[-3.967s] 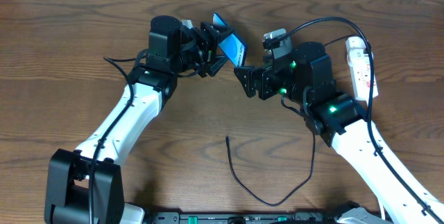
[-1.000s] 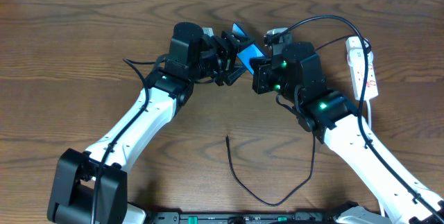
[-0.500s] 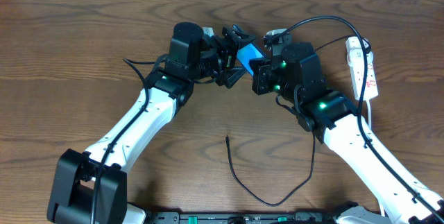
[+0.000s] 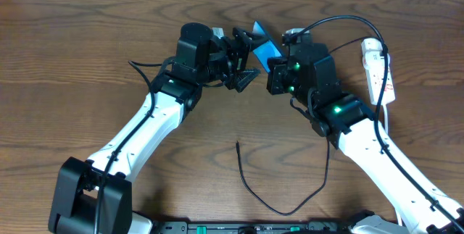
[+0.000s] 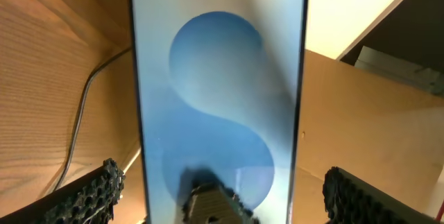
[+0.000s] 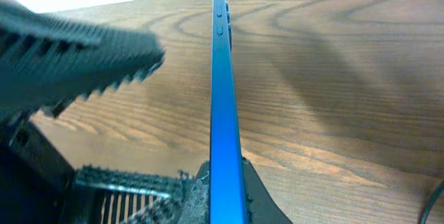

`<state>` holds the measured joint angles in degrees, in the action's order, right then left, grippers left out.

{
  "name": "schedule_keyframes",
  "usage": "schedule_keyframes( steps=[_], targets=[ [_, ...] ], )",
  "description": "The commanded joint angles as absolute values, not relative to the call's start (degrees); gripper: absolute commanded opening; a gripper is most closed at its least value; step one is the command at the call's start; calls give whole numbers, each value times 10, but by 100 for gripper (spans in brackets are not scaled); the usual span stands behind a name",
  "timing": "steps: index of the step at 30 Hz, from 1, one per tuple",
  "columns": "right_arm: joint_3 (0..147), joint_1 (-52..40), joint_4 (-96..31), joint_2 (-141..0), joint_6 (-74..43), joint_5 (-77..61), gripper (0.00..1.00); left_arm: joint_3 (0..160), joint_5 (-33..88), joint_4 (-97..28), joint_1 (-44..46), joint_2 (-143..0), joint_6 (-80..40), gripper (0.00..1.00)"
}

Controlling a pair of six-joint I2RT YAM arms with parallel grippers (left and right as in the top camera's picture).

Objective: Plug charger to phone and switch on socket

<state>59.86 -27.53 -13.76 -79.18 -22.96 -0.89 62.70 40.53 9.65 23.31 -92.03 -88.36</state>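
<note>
The phone (image 4: 265, 45), blue-screened, stands up off the table between the two arms. My right gripper (image 4: 275, 65) is shut on its lower edge; in the right wrist view the phone (image 6: 220, 92) shows edge-on, with the right gripper (image 6: 223, 191) pinching it from both sides. My left gripper (image 4: 243, 50) is open beside it. The left wrist view has the screen (image 5: 218, 92) in the centre, with the fingers (image 5: 94, 193) standing apart from both its edges. The charger (image 4: 238, 147) lies loose on the table in front, its plug tip free. The socket (image 4: 379, 67) lies at the far right.
A black cable arcs from the right arm over to the socket's end (image 4: 371, 44). A white cord runs down beside the right arm (image 4: 386, 122). Bare wooden table (image 4: 87, 53) lies to the left. The left gripper's finger (image 6: 76, 50) looms close in the right wrist view.
The left gripper's jaws have spread wide and let go of the phone. The right gripper has shut on the phone.
</note>
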Motion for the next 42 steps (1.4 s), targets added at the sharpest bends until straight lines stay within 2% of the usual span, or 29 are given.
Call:
schedule_keyframes(
  steps=[1,7,19,26,31,42],
  targets=[
    [609,-251,-126,-789,-275,14,1,629,427,100,231,-907,-862,93],
    [609,-218,-126,-788,-359,2,1,629,446,100,214,-907,-842,93],
    [609,-129,-122,-788,-629,-214,1,629,506,100,141,-907,-843,93],
    [609,-128,-76,-788,-740,-300,1,629,510,105,131,-907,-843,93],
    [609,-137,-68,-789,-848,-304,2,629,503,178,131,-907,-858,94],
    [609,-167,24,-789,-893,-301,2,629,481,199,131,-907,-901,94]
  ],
)
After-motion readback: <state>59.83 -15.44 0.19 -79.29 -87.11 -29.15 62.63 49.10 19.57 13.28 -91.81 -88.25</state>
